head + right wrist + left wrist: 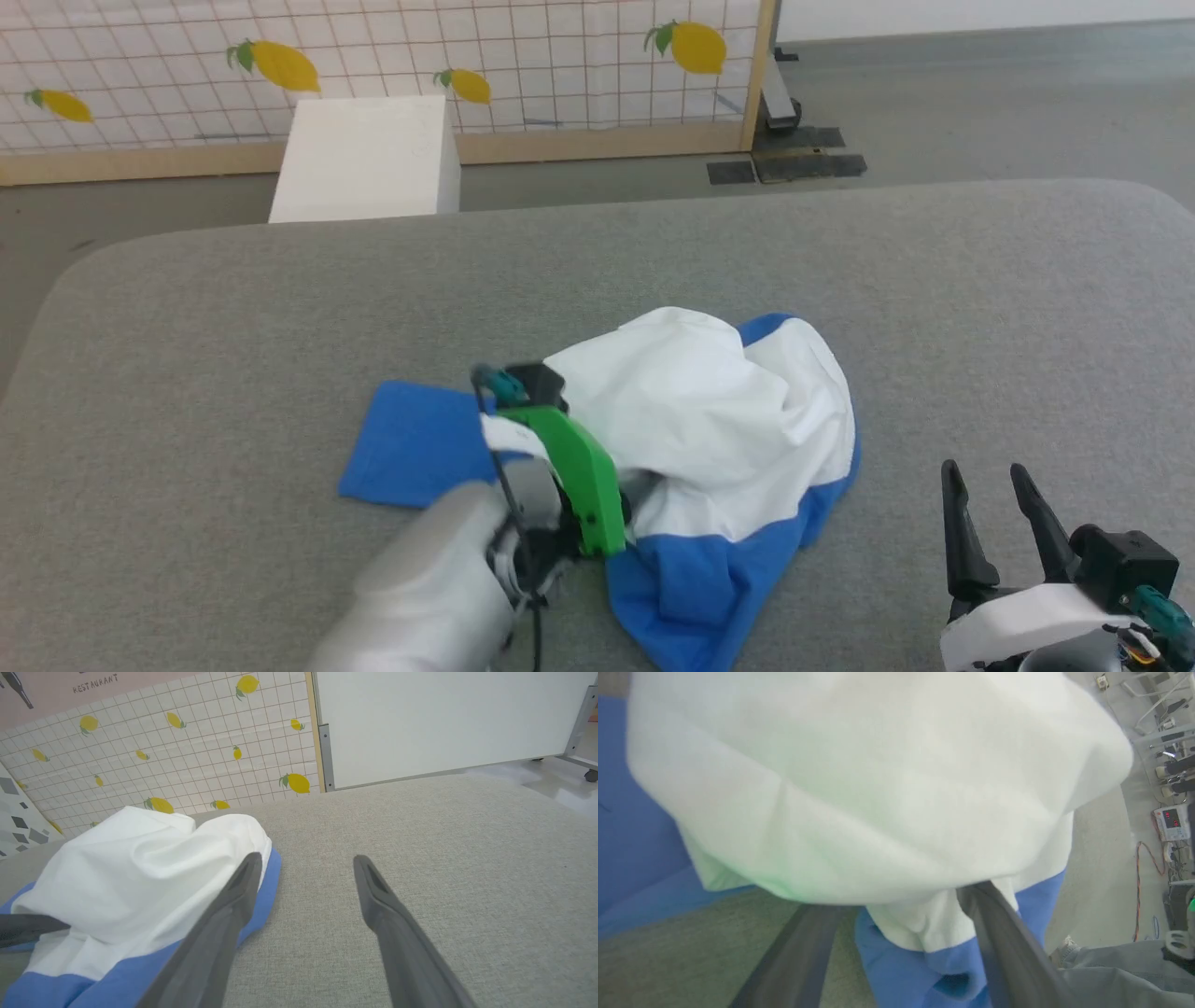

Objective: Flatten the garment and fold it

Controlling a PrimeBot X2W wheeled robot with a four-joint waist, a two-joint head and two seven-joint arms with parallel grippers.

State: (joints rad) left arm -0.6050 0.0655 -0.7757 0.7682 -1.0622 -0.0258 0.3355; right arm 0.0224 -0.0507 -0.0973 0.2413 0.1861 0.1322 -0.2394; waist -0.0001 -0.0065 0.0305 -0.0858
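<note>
The garment (709,411) lies bunched, long axis left–right, sleeve (415,443) pointing left — both jaws spread.

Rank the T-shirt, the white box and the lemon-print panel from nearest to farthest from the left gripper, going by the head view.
1. The T-shirt: bunched on the table, right against the left gripper.
2. The white box: beyond the table's far edge, ahead and to the left.
3. The lemon-print panel: behind the box, farthest.
</note>
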